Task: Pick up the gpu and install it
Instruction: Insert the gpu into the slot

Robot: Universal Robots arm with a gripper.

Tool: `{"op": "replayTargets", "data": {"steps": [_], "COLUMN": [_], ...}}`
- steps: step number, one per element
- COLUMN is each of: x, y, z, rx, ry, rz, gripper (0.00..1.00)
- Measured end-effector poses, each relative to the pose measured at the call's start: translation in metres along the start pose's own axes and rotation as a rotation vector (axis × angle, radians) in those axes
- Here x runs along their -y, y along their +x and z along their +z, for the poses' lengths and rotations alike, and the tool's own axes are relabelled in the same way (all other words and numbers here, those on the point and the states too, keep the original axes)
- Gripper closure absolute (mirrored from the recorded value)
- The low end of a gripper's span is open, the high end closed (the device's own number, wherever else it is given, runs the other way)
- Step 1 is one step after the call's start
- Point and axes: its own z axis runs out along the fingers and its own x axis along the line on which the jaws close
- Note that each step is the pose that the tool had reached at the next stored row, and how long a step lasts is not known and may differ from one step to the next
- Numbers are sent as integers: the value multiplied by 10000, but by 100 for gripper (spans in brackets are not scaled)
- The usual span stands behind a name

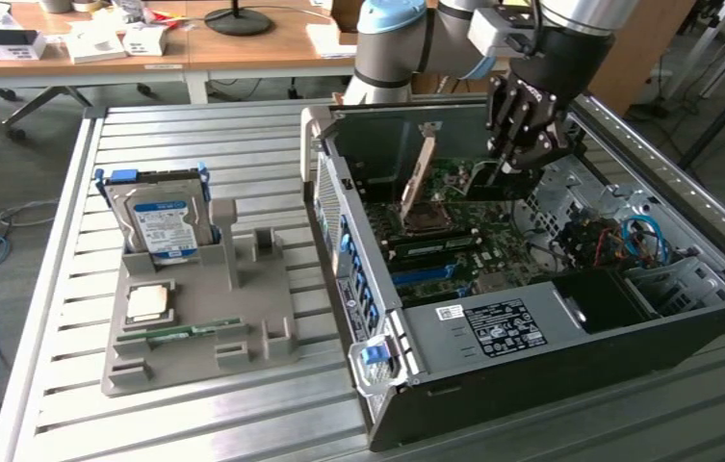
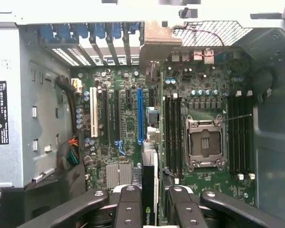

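My pincer (image 2: pixel 152 206) clamps the gpu (image 2: pixel 149 180); I'm mid-install. Seating it, I judge, needs its edge square over the blue slot (image 2: pixel 140 116) below.

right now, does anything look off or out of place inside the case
The CPU socket sits empty with its cover frame lying flat. Nothing looks spilled or damaged; the hand grips the gpu above the board.
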Motion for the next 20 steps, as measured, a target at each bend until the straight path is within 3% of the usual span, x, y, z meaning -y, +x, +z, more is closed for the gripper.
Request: {"op": "replayTargets", "data": {"steps": [7, 11, 16, 20], "x": [-23, -49, -76, -86], "y": [2, 4, 6, 7], "z": [9, 13, 26, 59], "rx": [38, 46, 48, 45], "ry": [303, 440, 522, 525], "rz": [-160, -223, -285, -336], "gripper": [74, 74, 74, 74]}}
